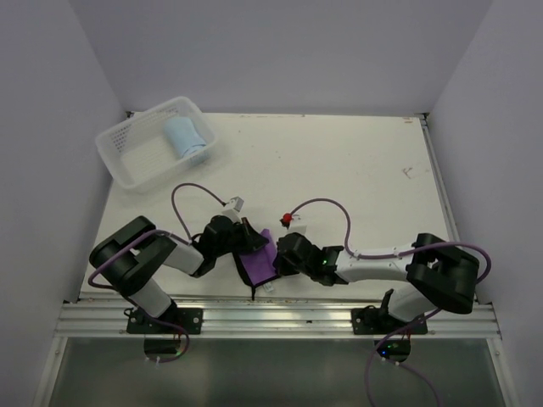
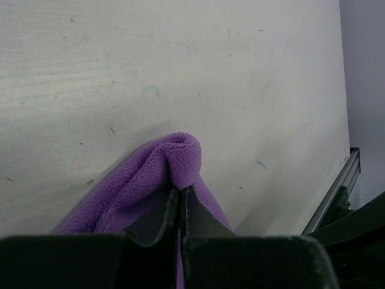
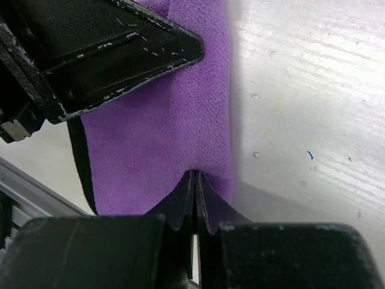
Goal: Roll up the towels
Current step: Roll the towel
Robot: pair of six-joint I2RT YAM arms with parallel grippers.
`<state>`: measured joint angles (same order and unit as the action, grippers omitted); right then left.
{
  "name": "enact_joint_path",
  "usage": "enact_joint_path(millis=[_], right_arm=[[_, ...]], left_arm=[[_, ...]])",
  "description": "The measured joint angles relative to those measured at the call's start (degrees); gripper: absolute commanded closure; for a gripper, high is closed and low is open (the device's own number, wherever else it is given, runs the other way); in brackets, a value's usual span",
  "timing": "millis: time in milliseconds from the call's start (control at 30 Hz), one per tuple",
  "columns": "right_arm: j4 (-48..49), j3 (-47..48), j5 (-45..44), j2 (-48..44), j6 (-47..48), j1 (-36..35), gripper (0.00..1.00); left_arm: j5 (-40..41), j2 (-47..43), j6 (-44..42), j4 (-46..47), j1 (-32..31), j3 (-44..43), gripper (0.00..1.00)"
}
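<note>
While jaws pinch purple towel (image 1: 259,263), blue towel (image 1: 185,138) in basket (image 1: 136,158)

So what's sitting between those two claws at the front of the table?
The purple towel. The left gripper and the right gripper each pinch it shut, and the overhead view shows it lying between them.

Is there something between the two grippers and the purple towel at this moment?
No, nothing visible stands between them. The left gripper and the right gripper are each shut directly on the purple towel, pinching its cloth from opposite sides, close to the near edge of the table.
</note>
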<state>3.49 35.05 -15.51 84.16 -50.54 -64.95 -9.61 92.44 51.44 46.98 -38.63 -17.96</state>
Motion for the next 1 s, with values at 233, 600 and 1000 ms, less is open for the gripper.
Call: enact_joint_path(millis=[233,600,1000], right_arm=[[1.6,0.1,-1.8,1.7,0.0,-1.9,1.0],[3.9,0.4,-4.7,3.6,-1.3,-3.6,1.0],[3.2,1.8,-8.4,5.0,-1.3,-5.3,1.0]], left_arm=[[0.0,-1.9,0.0,-3.3,0.0,-0.1,1.0],[-0.1,-9.3,-0.3,-22.9,0.0,-7.8,0.95],[1.7,-10.9,-2.4,-42.2,0.0,-18.7,0.68]])
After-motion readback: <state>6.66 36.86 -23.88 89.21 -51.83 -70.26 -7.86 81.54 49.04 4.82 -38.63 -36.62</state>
